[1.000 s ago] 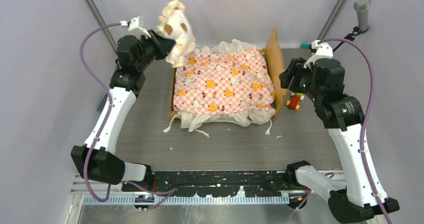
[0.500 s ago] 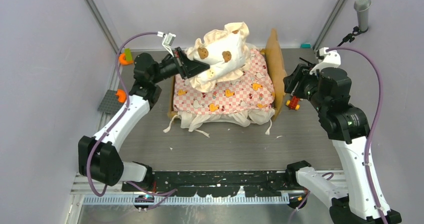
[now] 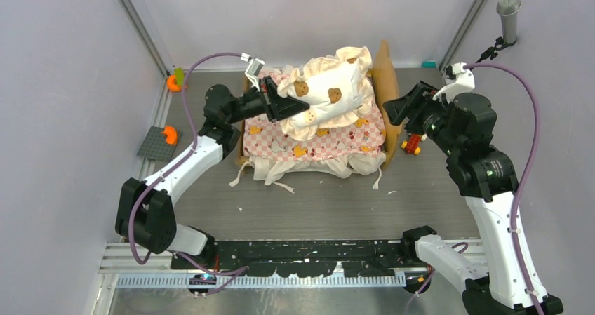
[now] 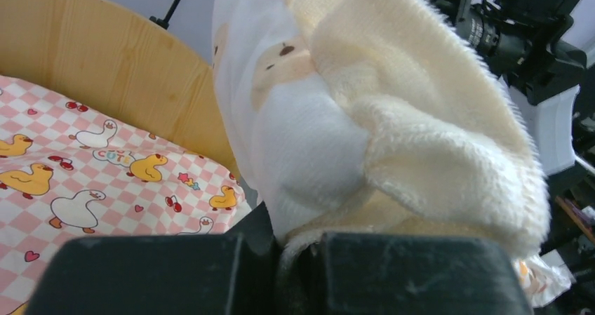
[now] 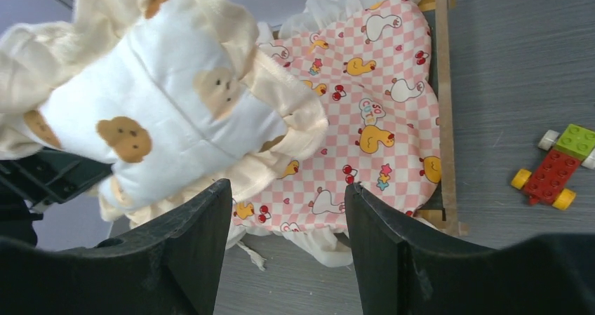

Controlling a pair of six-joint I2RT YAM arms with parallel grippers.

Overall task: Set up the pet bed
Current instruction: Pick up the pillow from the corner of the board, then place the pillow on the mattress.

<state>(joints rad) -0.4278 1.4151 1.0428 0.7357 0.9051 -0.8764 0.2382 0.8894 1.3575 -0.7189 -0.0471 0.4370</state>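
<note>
The pet bed (image 3: 317,138) stands at the table's middle, its pink checkered mattress (image 5: 382,104) in the light-wood frame and its headboard (image 3: 384,76) to the right. Above the mattress hangs a cream ruffled pillow (image 3: 328,90) with brown bear prints, near the headboard. My left gripper (image 3: 295,107) is shut on the pillow's ruffled edge (image 4: 330,245); the left wrist view is mostly filled by the pillow (image 4: 393,118). My right gripper (image 3: 391,109) hovers open just right of the headboard. Nothing lies between its jaws (image 5: 288,196), which look down on bed and pillow (image 5: 154,111).
A small red, green and yellow brick car (image 3: 412,143) lies on the table right of the bed, under my right arm. Orange pieces (image 3: 173,81) and a grey plate (image 3: 156,144) sit at the left edge. A microphone (image 3: 508,13) stands back right. Walls close in the table.
My left arm has swung the pillow from the back left over the bed towards the headboard. My right gripper has turned towards the bed and opened a little wider.
</note>
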